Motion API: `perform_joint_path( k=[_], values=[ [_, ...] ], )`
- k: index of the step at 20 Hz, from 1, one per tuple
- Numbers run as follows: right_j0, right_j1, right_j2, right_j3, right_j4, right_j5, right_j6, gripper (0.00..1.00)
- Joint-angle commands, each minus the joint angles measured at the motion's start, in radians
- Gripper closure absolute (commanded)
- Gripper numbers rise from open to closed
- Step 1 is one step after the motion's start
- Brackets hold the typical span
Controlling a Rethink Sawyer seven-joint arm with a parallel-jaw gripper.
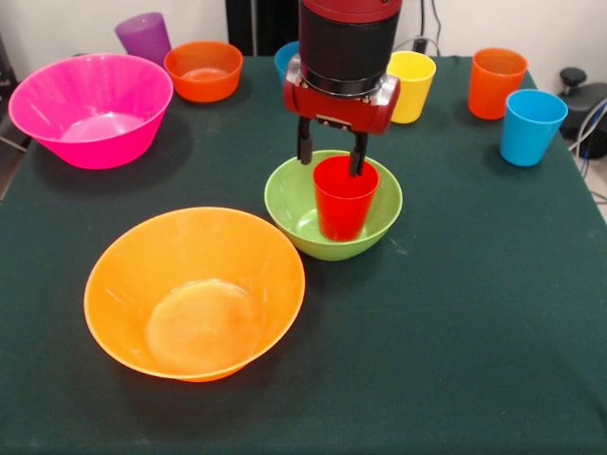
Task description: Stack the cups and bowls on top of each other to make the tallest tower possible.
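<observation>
The arm came straight down from above. Its open gripper (pixel 331 152) was at the rim of the red cup (pixel 343 199), which stood upright inside the green bowl (pixel 379 213). The table (pixel 474 313) had a dark green cloth, with a white wall behind.

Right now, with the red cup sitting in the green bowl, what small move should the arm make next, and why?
Probably keep the gripper open and lift straight up. The red cup stands upright inside the green bowl, apparently already placed, with one finger inside its rim.
</observation>
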Motion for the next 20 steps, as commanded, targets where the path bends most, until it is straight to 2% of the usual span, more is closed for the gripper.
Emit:
perform_joint_path(
  k=[1, 11, 20],
  values=[
    [-0.009, 0.092, 0.090, -0.078, -0.052, 0.084, -0.069, 0.00],
    [-0.007, 0.140, 0.087, -0.126, -0.062, 0.081, -0.083, 0.00],
    [-0.015, 0.146, 0.094, -0.122, -0.061, 0.072, -0.100, 0.00]
  ],
)
